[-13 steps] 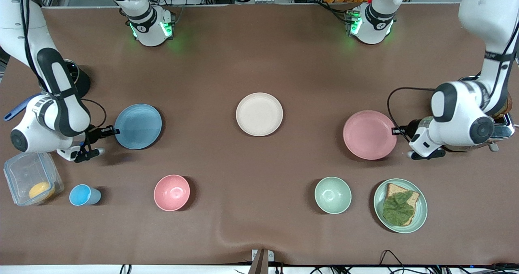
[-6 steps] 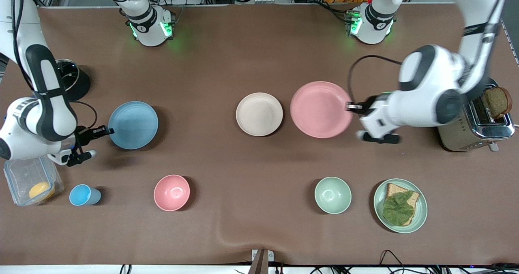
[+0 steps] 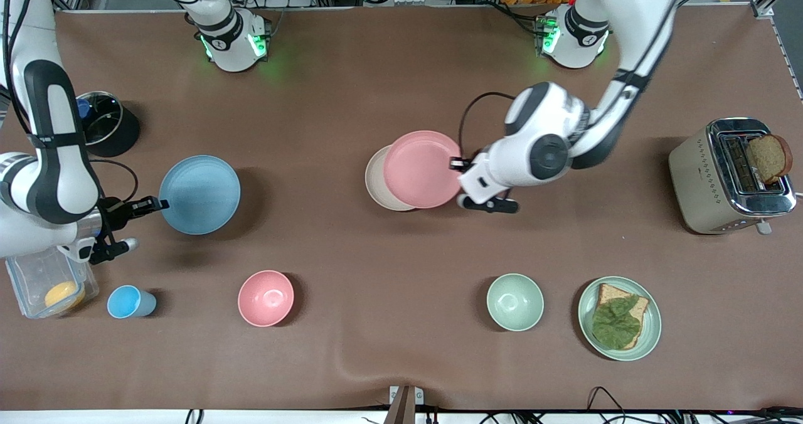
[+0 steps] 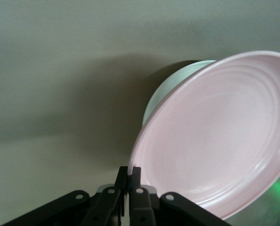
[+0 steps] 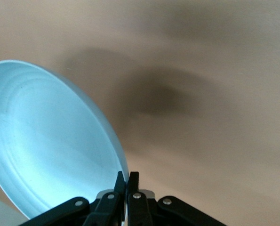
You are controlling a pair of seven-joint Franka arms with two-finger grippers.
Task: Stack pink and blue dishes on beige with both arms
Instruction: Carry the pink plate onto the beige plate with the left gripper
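Left gripper (image 3: 462,173) holds pink plate (image 3: 419,169) over beige plate (image 3: 375,182) — right gripper (image 3: 141,214) grips blue plate (image 3: 199,194)

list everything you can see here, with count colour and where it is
pink plate: 1, pale pink, held by its rim over the beige plate
beige plate: 1, cream, mid-table, mostly covered
blue plate: 1, light blue, held by its rim, right arm's end
pink bowl: 1, near front camera
green bowl: 1, mint, near front camera
green plate: 1, mint, holds bread and a leaf, beside the green bowl
blue cup: 1, beside the clear container
toaster: 1, bread in slot, left arm's end
black pot: 1, right arm's end
left gripper: shut on pink plate
right gripper: shut on blue plate
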